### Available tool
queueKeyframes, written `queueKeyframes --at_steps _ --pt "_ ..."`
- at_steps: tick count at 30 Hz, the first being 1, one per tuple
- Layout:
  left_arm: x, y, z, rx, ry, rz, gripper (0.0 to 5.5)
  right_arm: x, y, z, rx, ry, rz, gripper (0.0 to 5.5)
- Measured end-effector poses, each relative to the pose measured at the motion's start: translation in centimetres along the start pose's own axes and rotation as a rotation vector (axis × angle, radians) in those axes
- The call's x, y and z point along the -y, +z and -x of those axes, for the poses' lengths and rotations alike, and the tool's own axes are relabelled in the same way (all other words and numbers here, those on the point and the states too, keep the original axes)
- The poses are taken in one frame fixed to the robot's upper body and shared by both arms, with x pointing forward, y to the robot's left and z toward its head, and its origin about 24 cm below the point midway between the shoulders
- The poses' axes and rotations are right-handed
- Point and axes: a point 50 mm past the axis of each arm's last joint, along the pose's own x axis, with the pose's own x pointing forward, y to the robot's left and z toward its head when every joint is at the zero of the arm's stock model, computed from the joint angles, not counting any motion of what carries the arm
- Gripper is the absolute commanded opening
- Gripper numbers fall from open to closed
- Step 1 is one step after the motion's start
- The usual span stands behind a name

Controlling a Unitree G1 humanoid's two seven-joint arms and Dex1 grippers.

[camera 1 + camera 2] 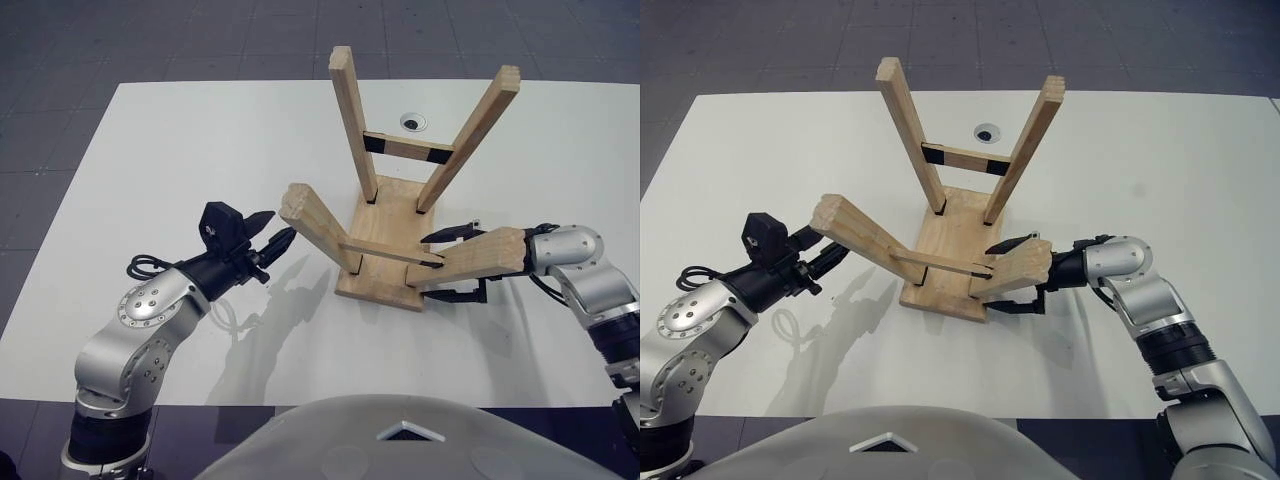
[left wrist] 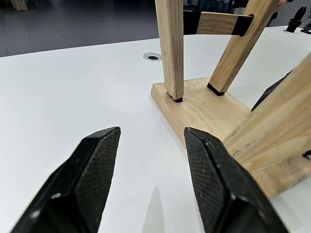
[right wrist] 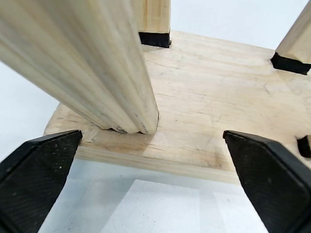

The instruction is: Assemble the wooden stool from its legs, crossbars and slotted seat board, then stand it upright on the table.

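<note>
The stool stands upside down on the white table (image 1: 180,150): its seat board (image 1: 395,215) lies flat on the table top and all four legs point upward and splay outward. The two far legs (image 1: 355,125) rise steeply, joined by a crossbar (image 1: 408,148) with dark ends. The two near legs lean low towards either side, joined by a second crossbar (image 1: 385,252). The right pincer (image 1: 455,262) is spread wide and straddles the near-right leg (image 1: 485,255) close to where it meets the board, one finger above it and one below. In the right wrist view the fingertips (image 3: 48,160) stand apart from the wood, level with the board's edge. The left pincer (image 1: 280,228) is also parted, with nothing between its fingers, and sits well above the table just beside the free end of the near-left leg (image 1: 315,225); whether a fingertip touches that leg cannot be told. A round cable hole (image 1: 412,121) lies in the table beyond the stool.
</note>
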Motion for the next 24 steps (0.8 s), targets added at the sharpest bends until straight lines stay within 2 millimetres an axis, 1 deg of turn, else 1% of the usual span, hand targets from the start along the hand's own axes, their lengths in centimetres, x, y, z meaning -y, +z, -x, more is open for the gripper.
queueKeyframes --at_steps 2,4,5,6,10,12,14,15,17,18,19,20,23,24 --pt "0.1 -0.4 0.1 -0.024 -0.006 -0.013 2.44 -0.1 0.0 0.2 0.0 -0.01 0.005 5.46" --pt "0.2 -0.7 0.2 -0.034 -0.013 -0.024 2.44 -0.4 -0.3 0.8 -0.017 -0.03 0.002 5.46" --pt "0.1 -0.7 0.3 -0.035 -0.009 -0.032 2.44 -1.0 -1.1 1.8 -0.07 -0.044 -0.02 5.46" --pt "0.0 -0.8 0.3 -0.037 0.001 -0.04 2.44 -1.5 -1.6 2.5 -0.094 -0.057 -0.036 5.46" --pt "-0.3 -1.0 0.4 -0.04 0.038 -0.048 2.44 -2.5 -1.8 6.6 -0.212 -0.179 0.001 5.46" --pt "-0.3 -1.4 0.4 -0.059 0.07 -0.094 2.44 -3.4 -1.7 8.1 -0.27 -0.241 0.047 5.46" --pt "-0.6 -1.9 0.3 -0.087 0.106 -0.152 2.44 -4.3 -1.6 8.9 -0.307 -0.294 0.071 5.46" --pt "-0.8 -2.3 0.2 -0.102 0.123 -0.192 2.44 -4.2 -1.3 9.3 -0.3 -0.389 0.058 5.46" --pt "-0.9 -3.0 0.0 -0.131 0.14 -0.223 2.44 -3.1 -0.1 10.2 -0.21 -0.652 0.01 5.46" --pt "-0.8 -3.4 -0.1 -0.144 0.142 -0.237 2.44 -2.6 1.0 10.5 -0.115 -0.807 -0.029 5.46" --pt "-0.7 -3.7 -0.3 -0.153 0.141 -0.245 2.44 -2.4 1.9 10.7 -0.051 -0.891 -0.057 5.46" --pt "-0.5 -4.1 -0.5 -0.167 0.14 -0.249 2.44 -2.5 3.3 10.8 0.026 -0.98 -0.091 5.46" --pt "0.5 -5.1 -1.1 -0.182 0.138 -0.254 2.44 -3.4 7.5 10.5 0.201 -1.073 -0.128 5.46" --pt "1.0 -5.4 -1.4 -0.181 0.138 -0.257 2.44 -3.9 9.4 10.3 0.299 -1.079 -0.126 5.46"
